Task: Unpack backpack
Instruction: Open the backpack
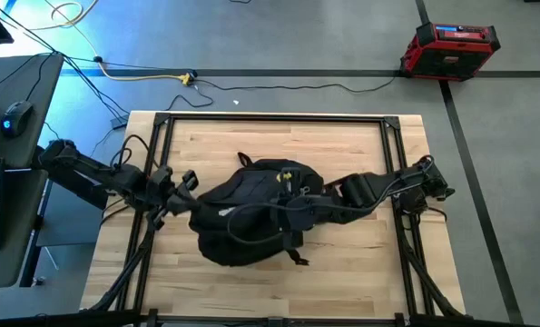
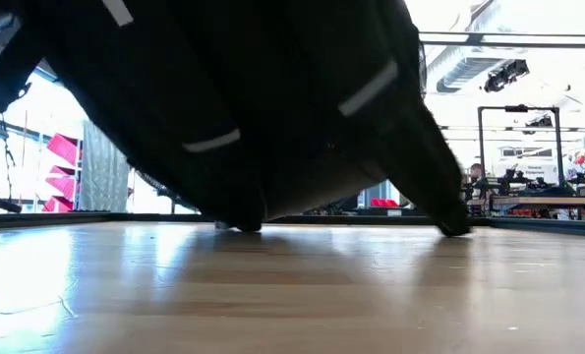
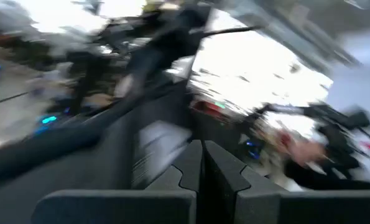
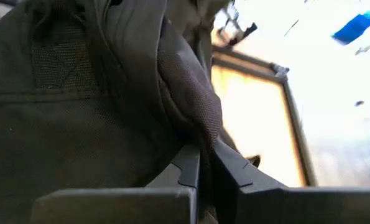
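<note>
The right gripper is pressed together on a fold of the backpack, pinching the black fabric between its fingers at the bag's right side. The left gripper is closed too, just beside the bag's left edge; I cannot tell if it pinches anything. The backpack is in the middle of the wooden table, between both arms. In the low view most of the bag hangs above the tabletop and only low parts touch it.
</note>
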Controlling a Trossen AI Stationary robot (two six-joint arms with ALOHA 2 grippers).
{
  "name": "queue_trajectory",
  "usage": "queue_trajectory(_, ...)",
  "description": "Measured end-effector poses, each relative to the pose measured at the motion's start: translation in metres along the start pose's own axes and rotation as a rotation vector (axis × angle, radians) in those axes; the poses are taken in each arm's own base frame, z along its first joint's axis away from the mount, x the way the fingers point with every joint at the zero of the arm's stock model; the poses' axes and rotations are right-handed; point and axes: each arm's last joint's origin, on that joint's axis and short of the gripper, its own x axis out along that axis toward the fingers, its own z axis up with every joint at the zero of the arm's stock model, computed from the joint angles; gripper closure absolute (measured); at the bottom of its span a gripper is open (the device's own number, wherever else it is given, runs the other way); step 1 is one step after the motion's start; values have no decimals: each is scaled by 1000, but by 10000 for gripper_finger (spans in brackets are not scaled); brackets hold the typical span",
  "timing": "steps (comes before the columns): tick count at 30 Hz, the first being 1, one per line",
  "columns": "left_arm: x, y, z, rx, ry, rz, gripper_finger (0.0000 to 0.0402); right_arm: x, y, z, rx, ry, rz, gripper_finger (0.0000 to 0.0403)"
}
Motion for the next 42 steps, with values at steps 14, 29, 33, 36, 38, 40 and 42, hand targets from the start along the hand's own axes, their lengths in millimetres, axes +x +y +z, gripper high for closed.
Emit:
queue_trajectory(14, 113, -15, -29, 396, 406, 139, 255, 50, 29, -51, -22, 246, 12, 403)
queue_trajectory(29, 151, 4, -95, 654, 714, 477, 159, 58, 51, -70, -26, 287, 22, 403)
queue_trajectory(33, 154, 7, -102, 668, 739, 508, 178, 58, 53, -70, -13, 284, 12, 403)
queue_trajectory(36, 153, 8, -101, 657, 768, 523, 238, 57, 54, -70, -6, 281, 11, 403)
queue_trajectory(38, 152, 11, -100, 642, 792, 540, 294, 59, 56, -71, -10, 275, 7, 403)
queue_trajectory(40, 149, 14, -101, 626, 818, 557, 353, 62, 60, -75, -16, 275, 7, 403)
queue_trajectory(42, 147, 16, -102, 606, 835, 570, 386, 64, 65, -79, -28, 283, 8, 403)
